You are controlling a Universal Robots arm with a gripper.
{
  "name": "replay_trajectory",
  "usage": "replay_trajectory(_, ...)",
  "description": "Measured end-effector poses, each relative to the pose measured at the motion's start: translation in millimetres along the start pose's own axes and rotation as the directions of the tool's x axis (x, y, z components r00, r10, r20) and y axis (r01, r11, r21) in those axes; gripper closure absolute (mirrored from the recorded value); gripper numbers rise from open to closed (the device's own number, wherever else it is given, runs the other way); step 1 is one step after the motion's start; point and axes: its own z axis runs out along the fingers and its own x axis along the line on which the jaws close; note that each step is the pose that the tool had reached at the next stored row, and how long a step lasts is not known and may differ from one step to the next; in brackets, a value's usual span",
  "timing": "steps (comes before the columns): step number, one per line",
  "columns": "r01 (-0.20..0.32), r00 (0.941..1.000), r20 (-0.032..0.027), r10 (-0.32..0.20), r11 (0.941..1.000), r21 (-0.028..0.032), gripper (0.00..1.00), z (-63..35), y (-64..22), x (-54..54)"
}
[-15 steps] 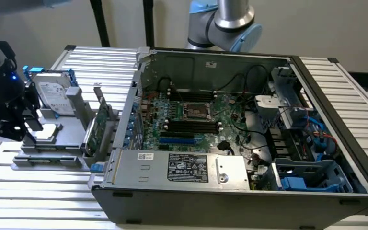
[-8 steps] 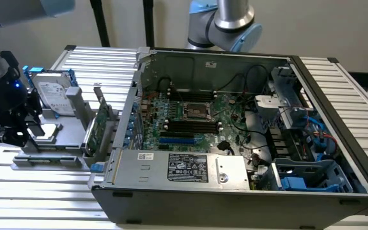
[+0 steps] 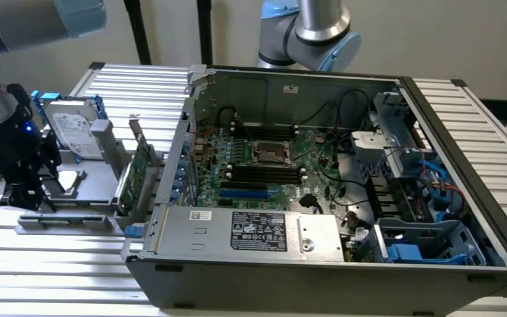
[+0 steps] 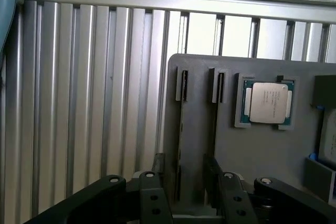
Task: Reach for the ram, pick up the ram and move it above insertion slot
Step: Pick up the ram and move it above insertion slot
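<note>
**A:** Where is the claw?

**B:** In the exterior view, the claw hangs low at the exterior view's left. It is over a grey holder that sits on the slatted aluminium worktop, just beside the open computer case.

**A:** Clenched or released?

**B:** Released. The wrist camera shows its two black fingers standing wide apart and gripping nothing.

**A:** And the ram?

**B:** The ram stands on edge in a narrow slot of the grey holder and shows as a thin dark strip. Its near end runs into the gap between the fingers, with bare grey plate on either side of it. It is bracketed but not held.

**A:** Anything beside it?

**B:** A second thin strip stands in a parallel slot just beside the ram, and its near end is close to the other finger. Further along the holder, a processor chip lies flat in a square pocket.

**A:** What about the case?

**B:** It lies on its side with the motherboard facing up. The black memory slots sit in a row near the middle of the board, well apart from the claw. A silver power supply fills the near corner.

**A:** What else is on the holder?

**B:** A hard drive stands upright at the back. A taller green expansion card stands on the side nearest the case.
</note>
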Motion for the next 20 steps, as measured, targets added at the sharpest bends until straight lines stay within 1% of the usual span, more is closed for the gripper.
replay_trajectory(20,0.004,1.0000,0.0000,-0.004,1.0000,-0.0002,0.58,36.3,-0.2,1.4)
